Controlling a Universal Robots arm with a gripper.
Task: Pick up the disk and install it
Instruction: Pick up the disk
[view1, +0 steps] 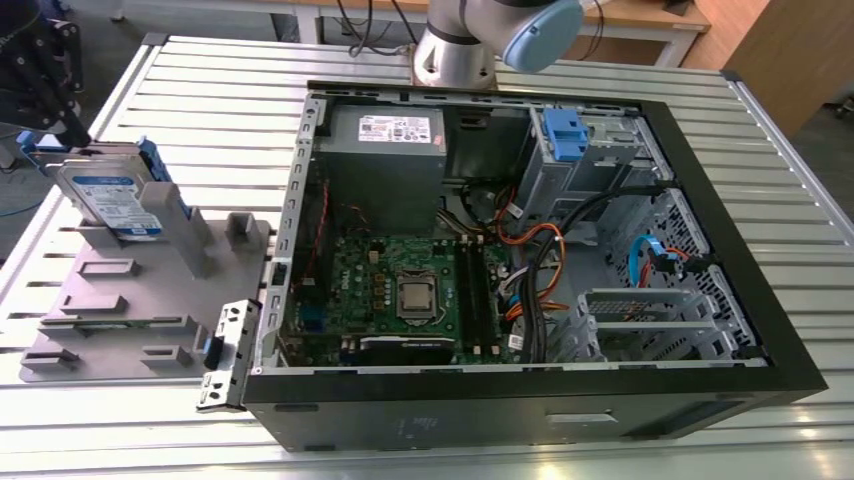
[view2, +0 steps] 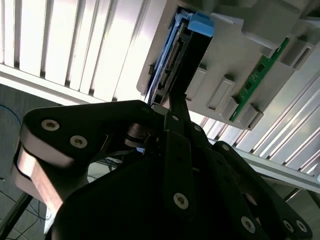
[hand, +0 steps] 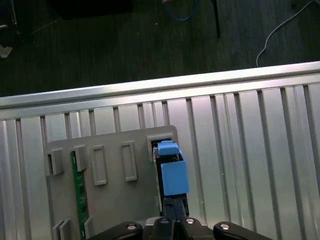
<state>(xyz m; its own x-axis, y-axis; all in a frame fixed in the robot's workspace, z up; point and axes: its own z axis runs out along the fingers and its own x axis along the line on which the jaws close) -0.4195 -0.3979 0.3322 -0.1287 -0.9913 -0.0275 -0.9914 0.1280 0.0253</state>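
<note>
Gripper (hand: 173, 202) hovering narrow, empty, over disk (hand: 174, 177) standing in holder (hand: 115, 200) | I am judging square centring across its faces essential.

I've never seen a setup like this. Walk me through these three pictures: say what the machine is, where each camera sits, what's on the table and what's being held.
The machine is a robot arm standing at the top of the exterior view, on a slatted metal table. That view comes from a camera off the arm that looks down on the whole scene. Both wrist views come from cameras riding on the arm, so they look along its gripper, the black claw at its end.

On the table sit an opened computer case and, on the exterior view's left, a grey holder. The disk, silver with a blue-and-white label and blue rails, stands upright in that holder, not in the case. The gripper is right at the disk's end. I cannot tell whether it is actually gripping the disk.
</note>
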